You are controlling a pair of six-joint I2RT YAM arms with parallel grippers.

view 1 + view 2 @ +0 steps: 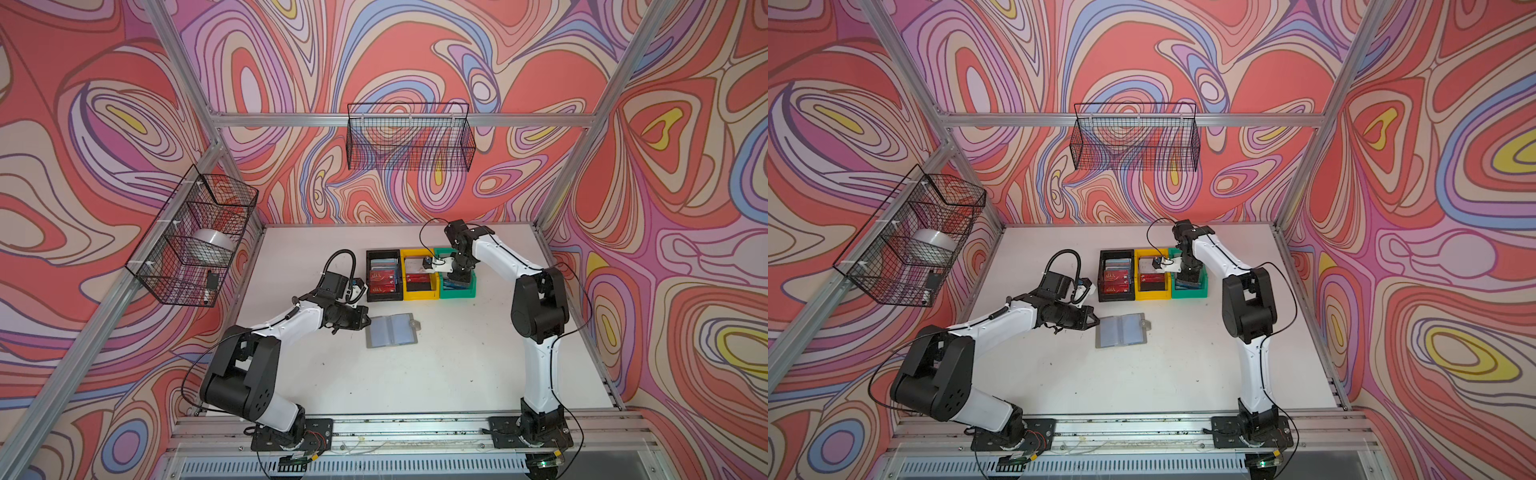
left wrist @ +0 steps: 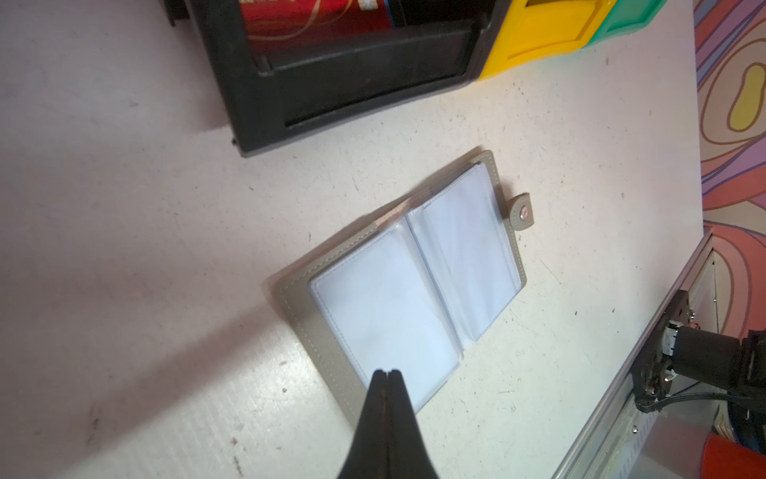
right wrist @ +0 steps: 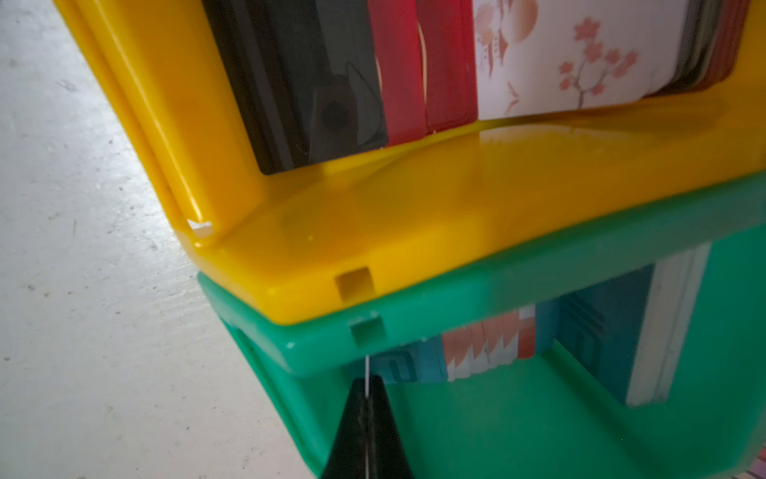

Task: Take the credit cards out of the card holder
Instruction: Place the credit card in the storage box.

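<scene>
The grey card holder [image 1: 390,330] [image 1: 1121,330] lies open on the white table, its snap tab pointing right. In the left wrist view the clear sleeves of the card holder [image 2: 414,282] look pale and blank. My left gripper [image 2: 386,373] [image 1: 368,320] is shut and empty, hovering at the holder's left edge. My right gripper [image 3: 367,379] [image 1: 457,280] points down into the green bin [image 3: 518,414], shut on a thin credit card [image 3: 367,369] seen edge-on. Red VIP credit cards [image 1: 382,282] lie in the black bin [image 1: 384,297].
The black, yellow [image 1: 419,294] and green [image 1: 459,294] bins stand side by side behind the holder, each holding cards. Wire baskets hang on the left wall [image 1: 191,237] and back wall [image 1: 409,137]. An aluminium rail [image 1: 415,424] runs along the table's front edge.
</scene>
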